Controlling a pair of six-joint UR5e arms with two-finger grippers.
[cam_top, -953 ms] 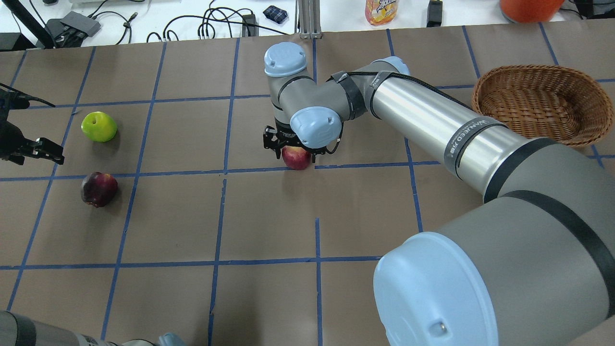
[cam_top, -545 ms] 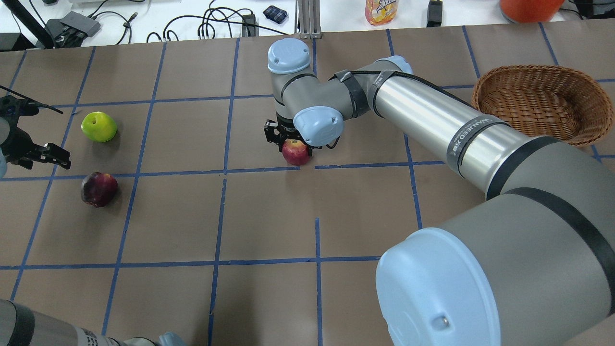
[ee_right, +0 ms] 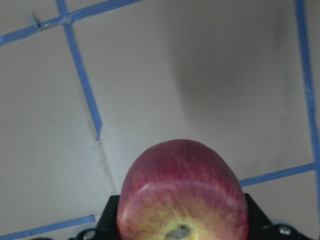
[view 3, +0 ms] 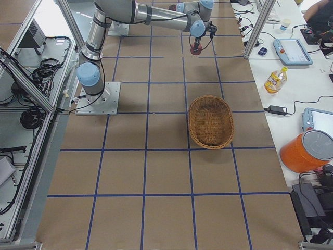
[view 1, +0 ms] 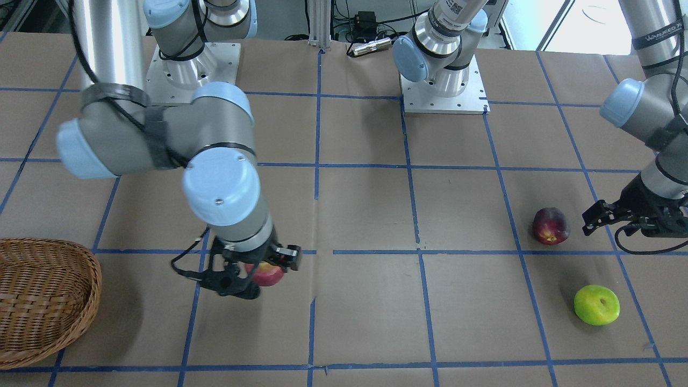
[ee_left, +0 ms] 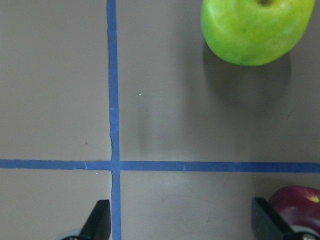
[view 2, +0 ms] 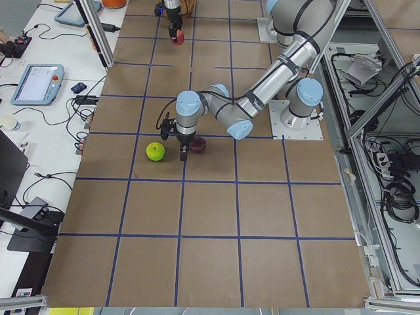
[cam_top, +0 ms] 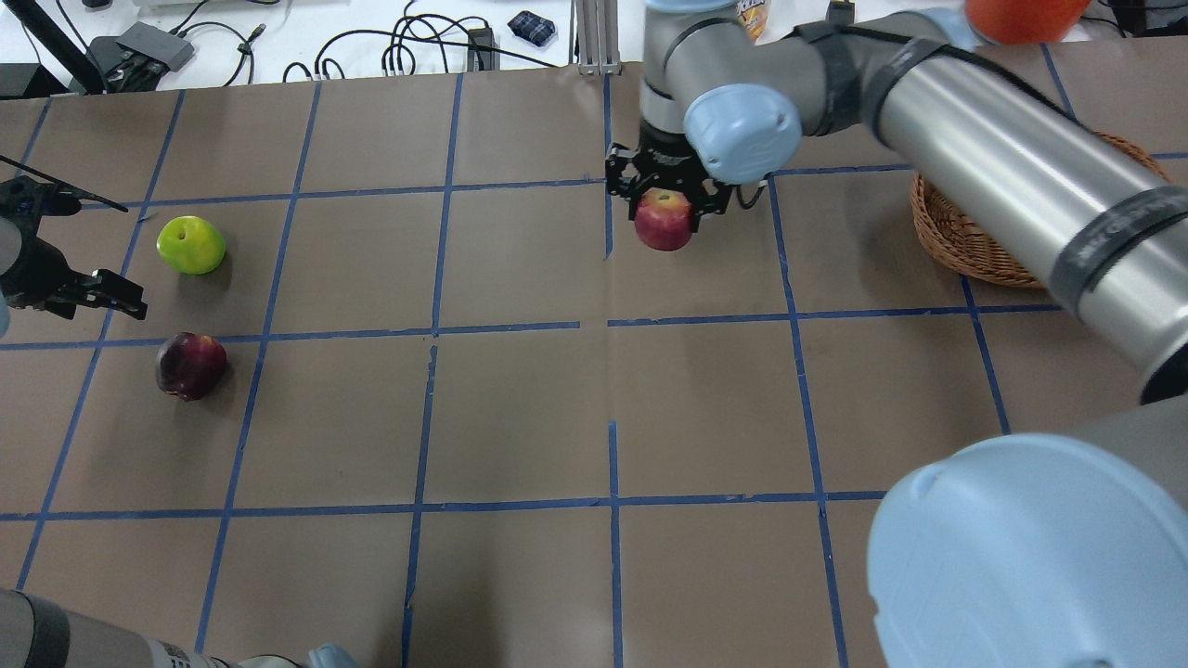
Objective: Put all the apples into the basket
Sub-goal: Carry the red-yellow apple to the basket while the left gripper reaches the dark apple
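Note:
My right gripper (cam_top: 665, 197) is shut on the red apple (cam_top: 664, 221) and holds it above the table, left of the wicker basket (cam_top: 965, 243). The apple fills the bottom of the right wrist view (ee_right: 182, 200) and also shows in the front view (view 1: 268, 274). The basket (view 3: 210, 97) is empty. The green apple (cam_top: 191, 244) and the maroon apple (cam_top: 191, 365) lie on the table at the left. My left gripper (cam_top: 116, 295) is open and empty, hovering between them and slightly to their left. Its wrist view shows the green apple (ee_left: 255, 30) ahead and the maroon apple (ee_left: 300, 205) by one fingertip.
The table is brown paper with a blue tape grid (cam_top: 613, 320). Cables, a bottle (view 3: 274, 79) and an orange container (view 3: 307, 151) sit on the white bench beyond the table's far edge. The right arm's long link (cam_top: 1012, 195) hides part of the basket in the top view.
My right gripper has lifted the red apple off the table and carried it farther away and to the right, toward the basket. My left gripper has shifted slightly toward the two apples.

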